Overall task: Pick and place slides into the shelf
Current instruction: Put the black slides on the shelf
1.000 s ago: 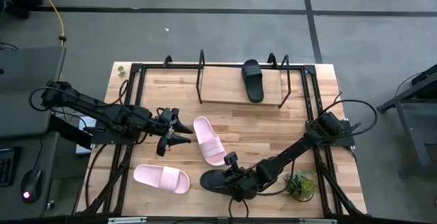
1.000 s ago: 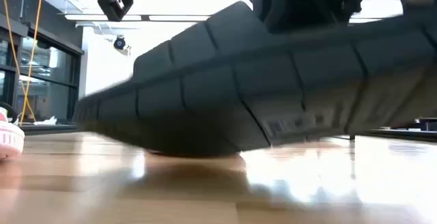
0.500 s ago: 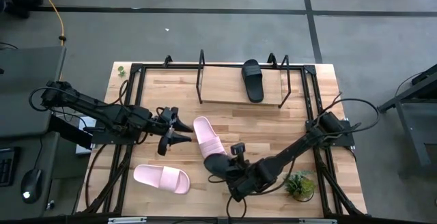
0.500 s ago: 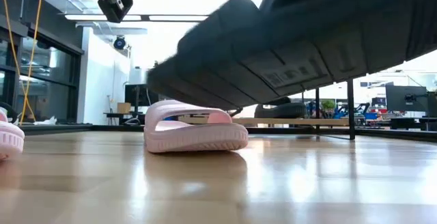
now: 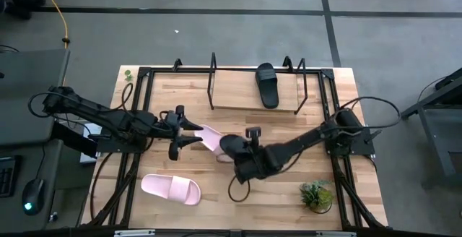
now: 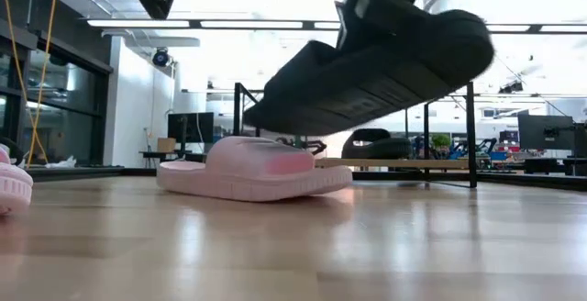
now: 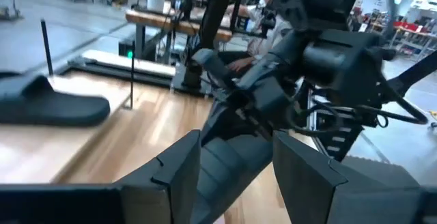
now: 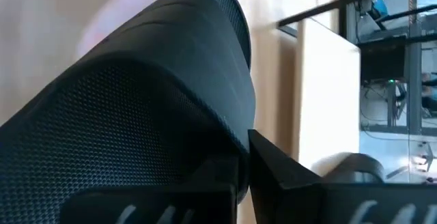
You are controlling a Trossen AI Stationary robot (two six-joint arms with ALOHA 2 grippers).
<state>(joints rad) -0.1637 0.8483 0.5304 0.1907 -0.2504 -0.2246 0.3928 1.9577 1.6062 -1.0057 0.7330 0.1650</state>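
Note:
My right gripper [image 5: 241, 157] is shut on a black slide [image 5: 232, 148] and carries it above the middle of the table, over one pink slide [image 5: 210, 136]. In the low view the black slide [image 6: 376, 67] hangs tilted above that pink slide [image 6: 257, 168], which lies sole down. My left gripper [image 5: 196, 134] is open, just left of the same pink slide. The second pink slide [image 5: 170, 188] lies flat near the near edge. Another black slide [image 5: 267, 85] rests on the shelf [image 5: 238, 107] board at the far side. My right gripper holds the black slide at its broad textured strap [image 8: 136, 115], coming from above. One finger [image 8: 273, 162] shows against the strap's side; the other is hidden by the slide. The slide is lifted clear and tilted, its end toward the table's left lower.
A small green plant [image 5: 315, 194] stands near the table's near right corner. The larger black frame [image 5: 137, 114] edges the table. The shelf board [image 8: 328, 94] has bare room left of the black slide [image 8: 348, 166] on it.
My right gripper has risen and carried the black slide from the near edge toward the far side, over the middle pink slide. The slide, which was already tilted just over the table, now hangs higher.

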